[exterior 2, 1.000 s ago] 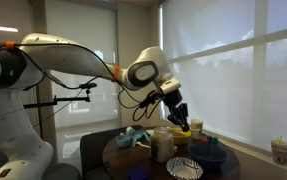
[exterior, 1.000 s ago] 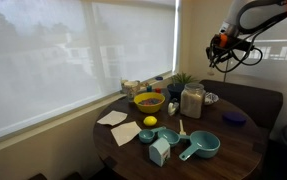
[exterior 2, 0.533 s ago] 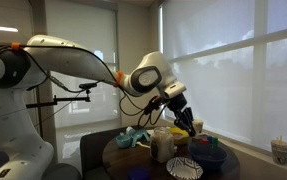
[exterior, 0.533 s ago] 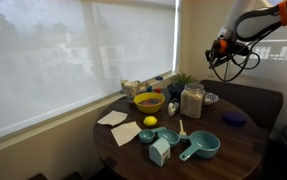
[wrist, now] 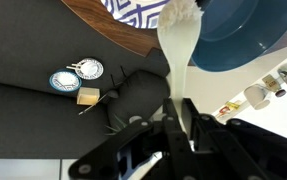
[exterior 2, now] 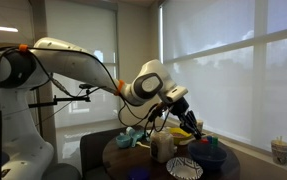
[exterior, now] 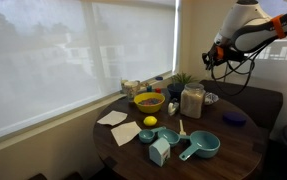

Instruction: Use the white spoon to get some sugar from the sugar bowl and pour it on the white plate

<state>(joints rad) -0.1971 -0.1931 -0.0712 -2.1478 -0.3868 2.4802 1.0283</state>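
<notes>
White spoon stands pinched by its handle between the robot arm's fingers, which are closed tight on it, its pale oval bowl pointing away from them. In the wrist view the far end of the white spoon lies over the rim of a dark blue dish; it carries a heap of white sugar. Beyond the fingers, just to one side of that tip, shows the edge of a blue-and-white patterned plate on the round wooden tabletop. Past the tabletop's edge, a dark seat holds two small round discs and a pale yellow block.

In an exterior view the fingers hang high in the air, well above the tabletop, with the dark blue dish lower down near the tabletop's edge. Farther from them stand a jar of pale contents, a yellow bowl, a lemon, teal measuring cups, a teal carton and white napkins. The spoon is too small to make out there.

In an exterior view the arm bends out over the tabletop, and the fingers slant downward, above the jar and the patterned plate.
</notes>
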